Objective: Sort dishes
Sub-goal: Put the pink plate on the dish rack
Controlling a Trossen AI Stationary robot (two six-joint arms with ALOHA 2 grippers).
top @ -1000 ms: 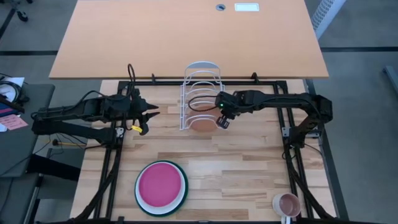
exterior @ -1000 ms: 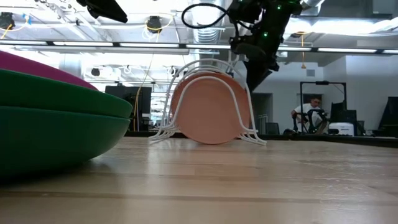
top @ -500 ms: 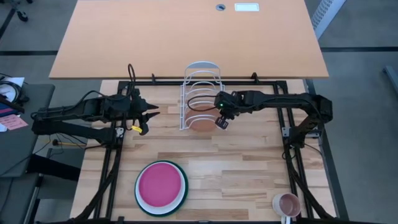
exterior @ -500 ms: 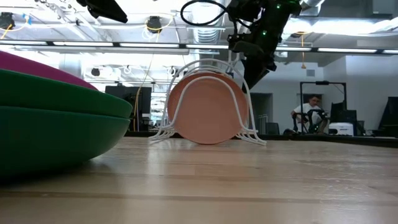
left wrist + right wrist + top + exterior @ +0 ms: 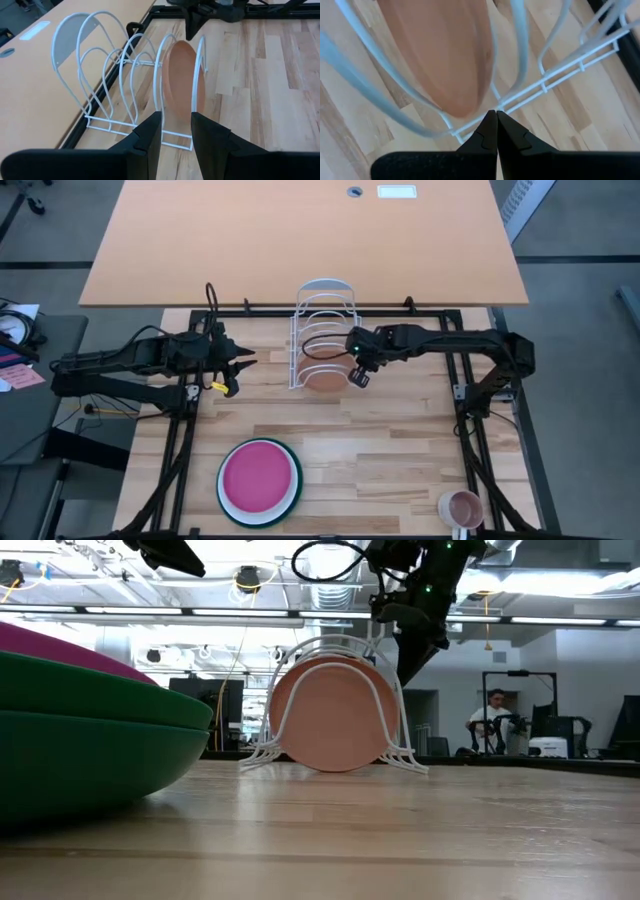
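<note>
My right gripper [image 5: 358, 377], fingers together and empty, hovers beside the white wire rack [image 5: 318, 330] holding my terracotta-brown round plate [image 5: 333, 713]; pink [image 5: 259, 478], white and green plates remain stacked.

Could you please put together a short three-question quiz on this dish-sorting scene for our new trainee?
1. True or false: the terracotta plate stands upright in the white wire rack.
2. Which plate lies on top of the stack at the table's front? A. white B. magenta-pink C. dark green
3. Fill in: the right gripper, beside the rack, has its fingers ____.

Key:
1. True; it stands on edge in the rack's front slot.
2. B; the magenta-pink plate lies on top, with the white plate and the dark green plate beneath it.
3. Shut, holding nothing.
</note>
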